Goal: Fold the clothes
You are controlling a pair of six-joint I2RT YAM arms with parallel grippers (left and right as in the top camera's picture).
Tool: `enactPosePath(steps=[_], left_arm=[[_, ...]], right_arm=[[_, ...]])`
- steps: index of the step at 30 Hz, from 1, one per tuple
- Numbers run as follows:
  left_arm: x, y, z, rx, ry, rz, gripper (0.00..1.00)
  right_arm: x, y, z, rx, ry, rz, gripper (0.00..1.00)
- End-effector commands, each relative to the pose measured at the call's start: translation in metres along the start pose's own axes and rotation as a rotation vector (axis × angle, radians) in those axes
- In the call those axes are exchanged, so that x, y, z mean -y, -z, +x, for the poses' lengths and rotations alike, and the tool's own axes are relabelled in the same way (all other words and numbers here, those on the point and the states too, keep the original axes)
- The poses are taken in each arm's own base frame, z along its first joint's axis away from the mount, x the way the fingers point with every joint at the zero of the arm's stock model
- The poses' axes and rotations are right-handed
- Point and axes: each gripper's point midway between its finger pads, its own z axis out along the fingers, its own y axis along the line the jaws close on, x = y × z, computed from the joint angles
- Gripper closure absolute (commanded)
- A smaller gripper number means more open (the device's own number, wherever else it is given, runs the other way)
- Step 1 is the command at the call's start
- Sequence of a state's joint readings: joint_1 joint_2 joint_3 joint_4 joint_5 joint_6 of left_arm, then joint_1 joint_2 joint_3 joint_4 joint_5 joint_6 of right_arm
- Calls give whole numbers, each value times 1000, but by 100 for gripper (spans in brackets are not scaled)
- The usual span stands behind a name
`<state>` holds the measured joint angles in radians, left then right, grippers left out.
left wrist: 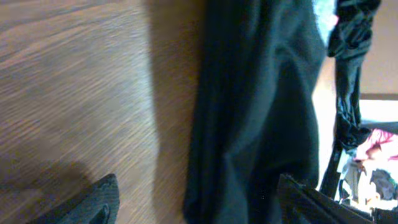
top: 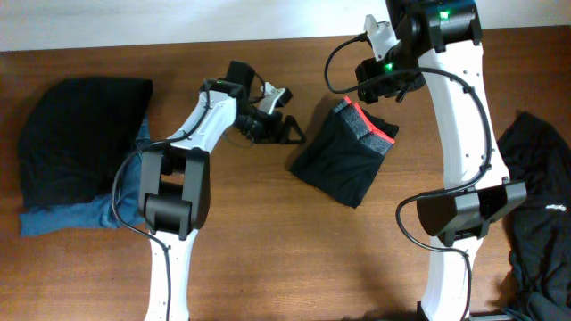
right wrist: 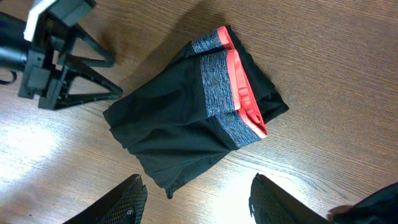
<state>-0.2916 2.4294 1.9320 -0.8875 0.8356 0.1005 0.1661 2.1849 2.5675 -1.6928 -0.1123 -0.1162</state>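
Note:
The clothes in play are black leggings [top: 339, 160], folded into a compact bundle at the table's middle. Their grey-speckled waistband with a coral-red edge [top: 370, 127] is at the far right end. My left gripper [top: 293, 129] sits low beside the bundle's left edge and is open. In the left wrist view the black fabric [left wrist: 261, 112] lies between the spread fingers [left wrist: 93, 205] and nothing is clamped. My right gripper [top: 393, 85] hovers above the far end of the bundle, open and empty. The right wrist view shows the leggings [right wrist: 180, 130], the left gripper [right wrist: 115, 78] and the right gripper [right wrist: 199, 202].
A black garment [top: 76, 143] lies on a blue one [top: 62, 218] at the table's left side. Another black garment with small white lettering [top: 540, 205] lies bunched at the right edge. Bare wood shows in front of the bundle.

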Motion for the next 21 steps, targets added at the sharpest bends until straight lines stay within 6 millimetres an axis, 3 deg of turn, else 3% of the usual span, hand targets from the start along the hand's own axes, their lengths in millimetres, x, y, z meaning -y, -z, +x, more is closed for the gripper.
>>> enactPosePath(steps=[1,9,13,19,21], left_arm=[[17,-11,-4,4,-100,42,17],[22,-26,-14,22,-182,-13,15],[27,-40,-7,-9,-183,-22,15],[49,-68,8,-73,-194,0,16],[58,-76,13,-92,-207,7,23]], right_arm=[[3,14,3,23,0,19,41],[3,7,8,-7,-3,15,41],[3,7,8,-7,-3,15,41],[3,7,8,-7,-3,16,42],[3,7,8,-7,-3,15,42]])
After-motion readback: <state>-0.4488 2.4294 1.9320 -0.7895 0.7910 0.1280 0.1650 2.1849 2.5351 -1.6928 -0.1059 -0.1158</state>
